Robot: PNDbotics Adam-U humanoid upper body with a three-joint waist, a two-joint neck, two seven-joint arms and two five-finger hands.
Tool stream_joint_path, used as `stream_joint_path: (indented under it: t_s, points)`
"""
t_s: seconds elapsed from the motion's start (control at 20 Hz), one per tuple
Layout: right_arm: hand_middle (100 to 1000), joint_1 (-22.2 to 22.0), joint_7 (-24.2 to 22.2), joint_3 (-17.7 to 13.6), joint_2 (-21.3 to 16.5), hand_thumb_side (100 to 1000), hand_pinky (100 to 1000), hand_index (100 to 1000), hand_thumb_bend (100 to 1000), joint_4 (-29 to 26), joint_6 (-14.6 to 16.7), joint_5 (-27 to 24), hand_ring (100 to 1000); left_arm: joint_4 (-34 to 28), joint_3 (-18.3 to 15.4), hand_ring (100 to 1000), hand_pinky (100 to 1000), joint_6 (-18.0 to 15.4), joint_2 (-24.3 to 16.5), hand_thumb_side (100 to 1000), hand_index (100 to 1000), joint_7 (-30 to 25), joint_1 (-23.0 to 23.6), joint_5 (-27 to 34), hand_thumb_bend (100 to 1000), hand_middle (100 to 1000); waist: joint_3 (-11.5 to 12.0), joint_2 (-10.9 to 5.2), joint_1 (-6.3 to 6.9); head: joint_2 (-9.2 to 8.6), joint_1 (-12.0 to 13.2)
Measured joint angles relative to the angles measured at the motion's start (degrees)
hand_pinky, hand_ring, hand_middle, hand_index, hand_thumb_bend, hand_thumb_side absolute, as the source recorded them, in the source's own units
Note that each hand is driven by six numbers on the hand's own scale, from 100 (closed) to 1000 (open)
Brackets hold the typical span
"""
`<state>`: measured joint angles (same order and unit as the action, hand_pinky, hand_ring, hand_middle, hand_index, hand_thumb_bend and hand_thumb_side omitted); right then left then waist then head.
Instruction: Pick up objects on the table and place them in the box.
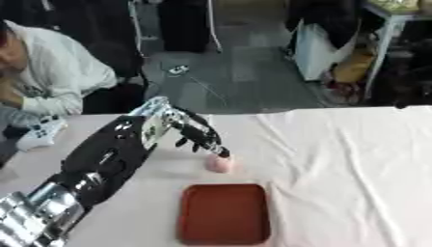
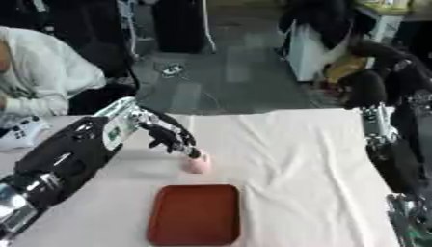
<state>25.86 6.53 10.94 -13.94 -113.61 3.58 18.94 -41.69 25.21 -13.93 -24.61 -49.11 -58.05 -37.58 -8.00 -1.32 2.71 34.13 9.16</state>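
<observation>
A small pink object (image 1: 219, 164) lies on the white tablecloth just beyond the far edge of a flat red-brown tray (image 1: 224, 212). My left hand (image 1: 199, 133) reaches in from the left, its fingers pointing down and to the right, with the fingertips (image 1: 222, 153) touching the top of the pink object. The fingers look partly curled above it, not closed round it. My right arm (image 2: 390, 144) rises along the right edge of the right eye view; its hand shows at the top right.
A white cloth (image 1: 346, 159) with creases covers the table. A person in a white top sits at the far left with a white controller (image 1: 40, 133) on the table corner. Beyond the far edge are grey floor and furniture.
</observation>
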Motion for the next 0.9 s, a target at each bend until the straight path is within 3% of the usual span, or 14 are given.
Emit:
stream_joint_path:
  t_s: [0.7,0.9]
  points:
    - [750,0.6,-0.5,0.6,0.7,839,399,832,271,0.0,0.4,-0.1,585,2.3,-3.3,667,339,-0.9,1.4,770,1000,0.9,0.0,-8.4,852,928,-1.1,0.58,0.0,-2.03,0.9]
    - [750,1.1,-1.2,1.1,1.2,840,399,832,270,0.0,0.6,-0.5,585,2.4,-4.7,784,390,-1.3,1.9,741,1000,1.3,0.0,-11.3,866,968,-1.8,1.09,0.0,-2.2,1.8]
